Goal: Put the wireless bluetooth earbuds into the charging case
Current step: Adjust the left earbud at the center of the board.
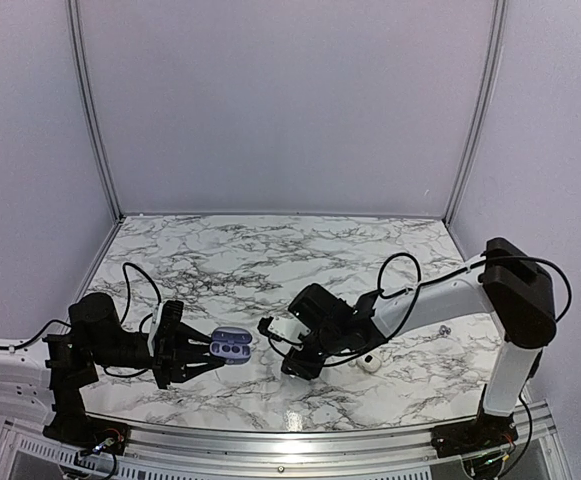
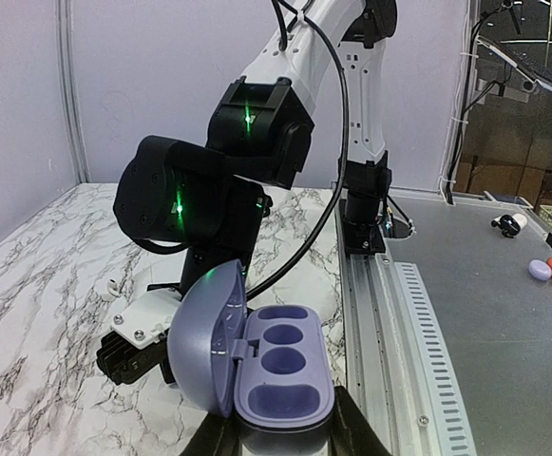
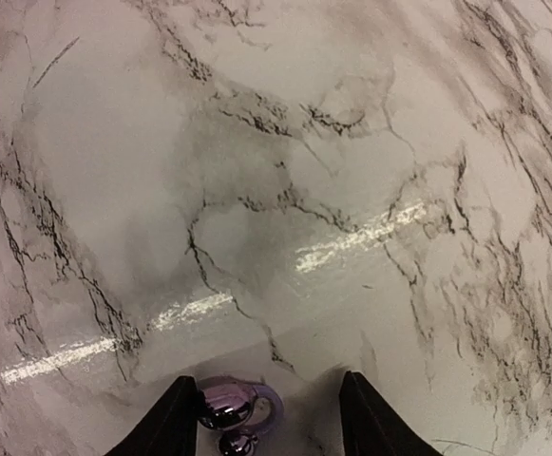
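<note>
Case (image 2: pixel 285 375) is open, with the lid (image 2: pixel 204 332) swung up on the left in the left wrist view. Both wells (image 2: pixel 282 334) are empty, so nothing is inserted yet. Left tool (image 2: pixel 280 432) is clamped on the case's base, one finger on each side. It holds the case at the near left of the surface (image 1: pixel 270 250), wells facing up. The case is held well above the surface.

Right tool (image 3: pixel 271 423) is low over the surface near the middle, just right of the case in the top view, jaws about half open. One bud (image 3: pixel 233 413), shiny and purplish, lies between the fingers, close to the left-hand one in the right wrist view. Touching or not, can't tell. The bud is much narrower than the gap, so it is not gripped.

White lump (image 1: pixel 370 362) sits on the surface just right of the right tool. The small shiny thing farther right is likely the second bud, but it is too small to be sure.

Progress: early.
- **Done:** case is open and held ready.
- **In hand:** picking the first bud, by the look of it.
- **Left:** close on the first bud, lift it, carry it left to a well and seat it. Then do the same for the second bud.
</note>
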`<state>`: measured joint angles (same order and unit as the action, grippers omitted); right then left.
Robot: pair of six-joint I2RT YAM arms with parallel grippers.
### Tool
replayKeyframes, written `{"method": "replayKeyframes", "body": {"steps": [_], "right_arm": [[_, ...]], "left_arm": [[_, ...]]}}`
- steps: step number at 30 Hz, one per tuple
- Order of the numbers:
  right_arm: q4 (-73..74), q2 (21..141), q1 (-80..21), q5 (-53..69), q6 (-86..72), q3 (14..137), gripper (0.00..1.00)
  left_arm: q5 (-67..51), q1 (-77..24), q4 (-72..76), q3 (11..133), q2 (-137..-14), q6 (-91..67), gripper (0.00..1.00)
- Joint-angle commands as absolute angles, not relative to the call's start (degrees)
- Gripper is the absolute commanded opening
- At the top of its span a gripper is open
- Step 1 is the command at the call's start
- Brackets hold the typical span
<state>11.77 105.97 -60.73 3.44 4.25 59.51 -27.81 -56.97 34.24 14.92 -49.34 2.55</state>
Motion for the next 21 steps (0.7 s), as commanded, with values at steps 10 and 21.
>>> {"method": "replayKeyframes", "body": {"steps": [10,21], "right_arm": [[6.66,99.38,-55.06,19.84,0.89,56.88,0.52],[9.35,100.23,-52.54,12.82,-2.39,54.99,0.42]], "left_arm": [[-27.37,-57.22,34.28,15.73,-48.86,2.50,0.05],[-27.25,-57.22,34.35,15.78,-48.87,2.64,0.05]]}}
